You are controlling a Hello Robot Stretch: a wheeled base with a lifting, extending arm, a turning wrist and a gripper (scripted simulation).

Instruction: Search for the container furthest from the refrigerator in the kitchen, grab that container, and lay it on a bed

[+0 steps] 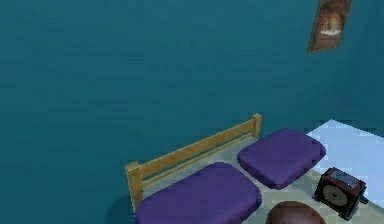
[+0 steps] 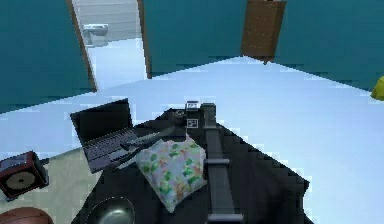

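Note:
The pale blue floor spreads across the arm side view. My arm (image 2: 216,170) reaches out over the bed, with two white squares (image 2: 200,109) at its far end. Left of them, my gripper (image 2: 142,142) lies across the edge of an open dark laptop (image 2: 105,132); I cannot tell whether it holds anything. A grey, shiny bowl-shaped container (image 2: 115,213) rests on a dark blanket (image 2: 265,192) at the bottom edge. In the forward view the bed's wooden headboard (image 1: 190,152) and two purple pillows (image 1: 280,155) stand against a teal wall.
A floral cushion (image 2: 172,170) lies beside the arm. A dark red clock (image 2: 20,176) (image 1: 338,190) and a brown ball (image 1: 295,213) sit near the pillows. A doorway (image 2: 112,40) opens at the back left, a wooden cabinet (image 2: 262,28) farther right. A framed picture (image 1: 332,25) hangs on the wall.

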